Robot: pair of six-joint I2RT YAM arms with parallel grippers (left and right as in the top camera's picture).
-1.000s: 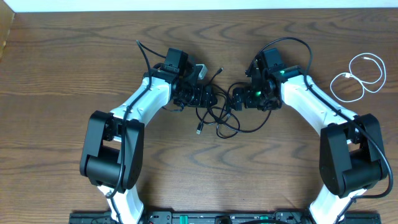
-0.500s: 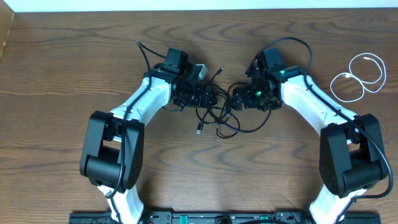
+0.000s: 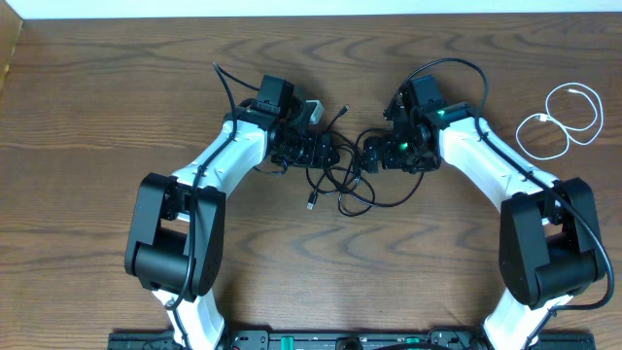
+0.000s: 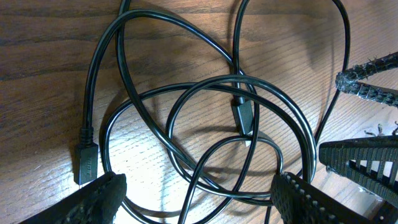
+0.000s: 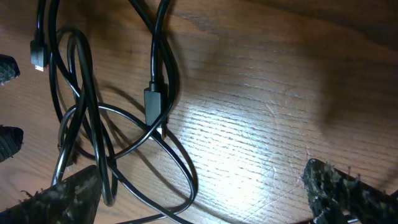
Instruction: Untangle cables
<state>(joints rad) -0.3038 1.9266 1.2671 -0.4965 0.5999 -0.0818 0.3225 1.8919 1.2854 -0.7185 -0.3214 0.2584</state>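
1. Wooden table [image 3: 97, 97] fills my overhead view, with bare room on every side. The white cable [image 3: 559, 122] lies coiled near the right edge, well apart from the rest. Both arms reach inward with elbows out. The left gripper [image 3: 326, 153] and right gripper [image 3: 369, 154] face each other over the black cables [image 3: 342, 190], tangled at the centre, one end pointing toward the robot's base.
2. Left wrist: I see the left gripper [image 4: 199, 199] spread wide, pinching nothing. Loops lie beneath it, and one plug [image 4: 86, 163] points down-frame.
3. Right wrist: the right gripper [image 5: 205, 193] gapes wide over bare wood. The loops lie to the left, with a second plug [image 5: 153, 106] standing upright in frame.
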